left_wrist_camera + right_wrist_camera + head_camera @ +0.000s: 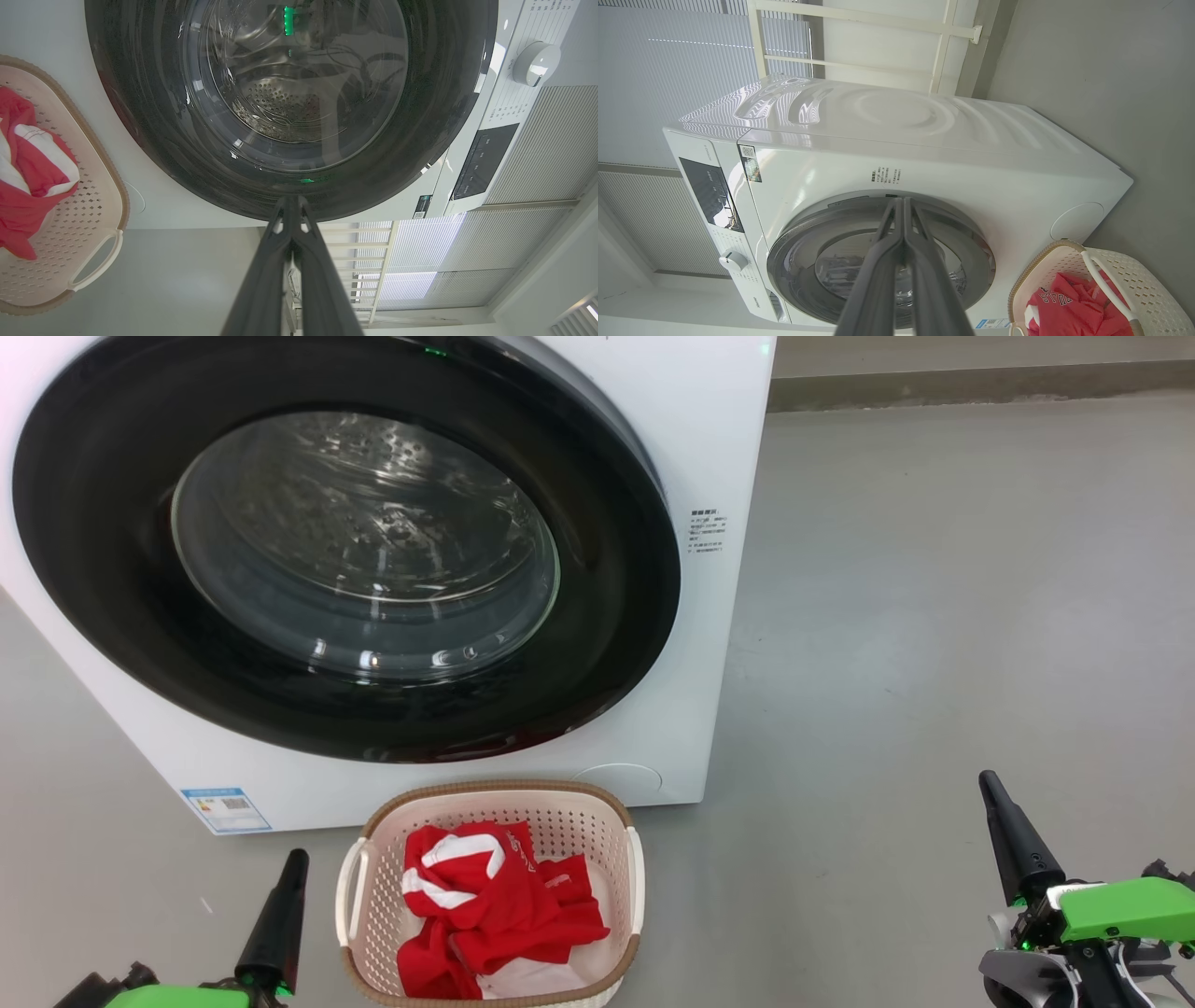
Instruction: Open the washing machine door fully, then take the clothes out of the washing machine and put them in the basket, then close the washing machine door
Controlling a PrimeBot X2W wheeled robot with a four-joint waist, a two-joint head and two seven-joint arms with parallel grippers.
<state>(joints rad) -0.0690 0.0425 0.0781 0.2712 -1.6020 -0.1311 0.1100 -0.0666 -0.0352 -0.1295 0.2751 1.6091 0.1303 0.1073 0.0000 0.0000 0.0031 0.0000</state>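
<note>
The washing machine [695, 448] fills the upper left of the head view, and its round black door [112, 579] with the glass bowl window lies flat against the front. On the floor before it stands the cream basket [569, 803], holding the red and white clothes [495, 905]. My left gripper [295, 859] rests shut at the lower left, just left of the basket. Far off at the lower right is my right gripper [990, 786], shut as well. Both hold nothing. In the left wrist view the shut fingers [292, 203] point at the door's rim [140, 121].
Grey floor [934, 616] stretches to the right of the machine up to a wall base [980, 383]. The control panel and dial [536, 63] are on the machine's top front. A white frame and blinds [859, 37] stand behind the machine.
</note>
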